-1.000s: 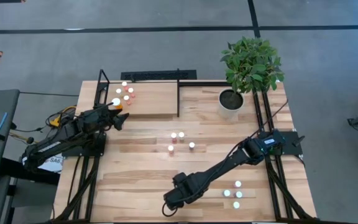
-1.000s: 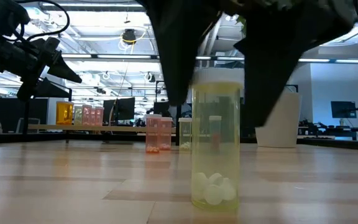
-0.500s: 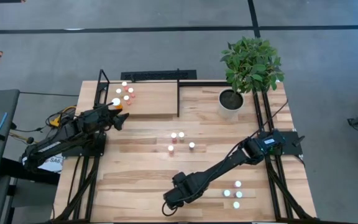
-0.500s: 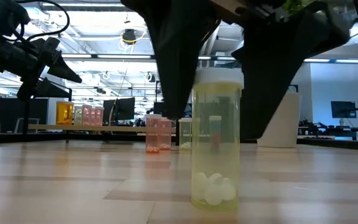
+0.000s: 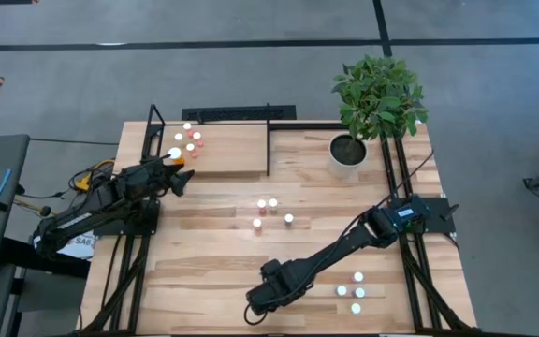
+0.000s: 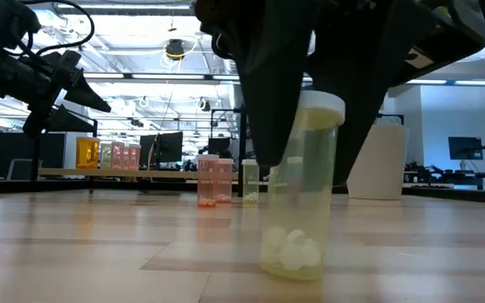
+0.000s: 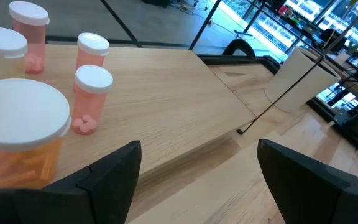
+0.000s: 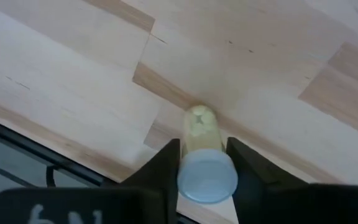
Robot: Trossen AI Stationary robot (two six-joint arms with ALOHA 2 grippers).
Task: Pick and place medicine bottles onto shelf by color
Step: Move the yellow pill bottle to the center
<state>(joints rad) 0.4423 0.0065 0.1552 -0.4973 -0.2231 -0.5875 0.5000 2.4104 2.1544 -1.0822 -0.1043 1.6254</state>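
Tabletop [image 5: 213,253]: pale jointed wood planks, smooth, satin sheen.
Yellowish translucent plastic bottle [image 6: 297,189]: glossy wall, matt white plastic cap, white pills inside.
Pink translucent plastic bottles [image 7: 91,99]: white caps, smooth.
Shelf board [image 7: 166,93]: light wood, fine grain, matt; thin black metal rods.
Dark gripper fingers [image 8: 163,171]: matt plastic.
White plant pot [image 5: 346,154]: smooth.

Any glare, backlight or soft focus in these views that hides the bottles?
High view: bottle caps blow out into bright dots. Low view: the right tool is a backlit silhouette against ceiling lights, yet the yellow bottle reads clearly. Left wrist view: the nearest orange bottle looks soft.
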